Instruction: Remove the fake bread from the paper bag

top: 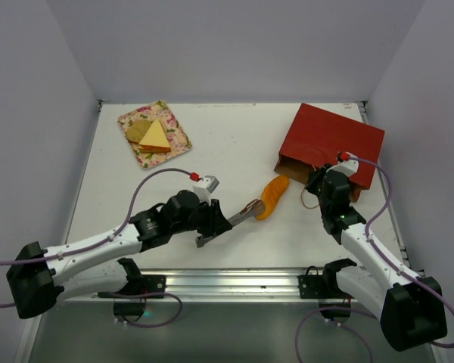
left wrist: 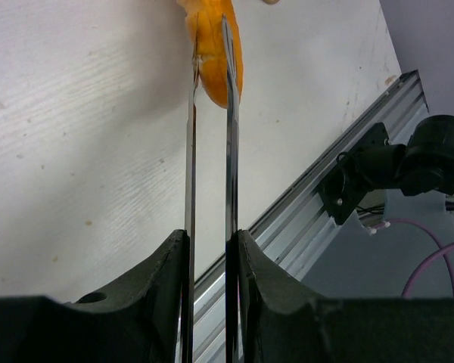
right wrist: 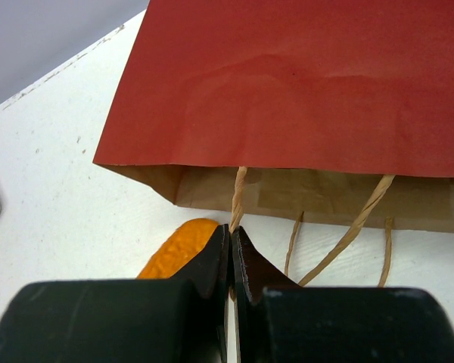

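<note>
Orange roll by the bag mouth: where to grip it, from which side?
Pinch the orange roll at its near end, across the narrow width, approaching from the left arm's side: it is long and slim, far end toward the paper bag. The left gripper's tongs hold it so.

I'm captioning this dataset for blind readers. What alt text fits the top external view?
The left gripper's tongs pinch an orange bread piece just outside the dark-red paper bag, whose cord handle the right gripper holds. A floral tray at far left carries a yellow sandwich wedge.
</note>
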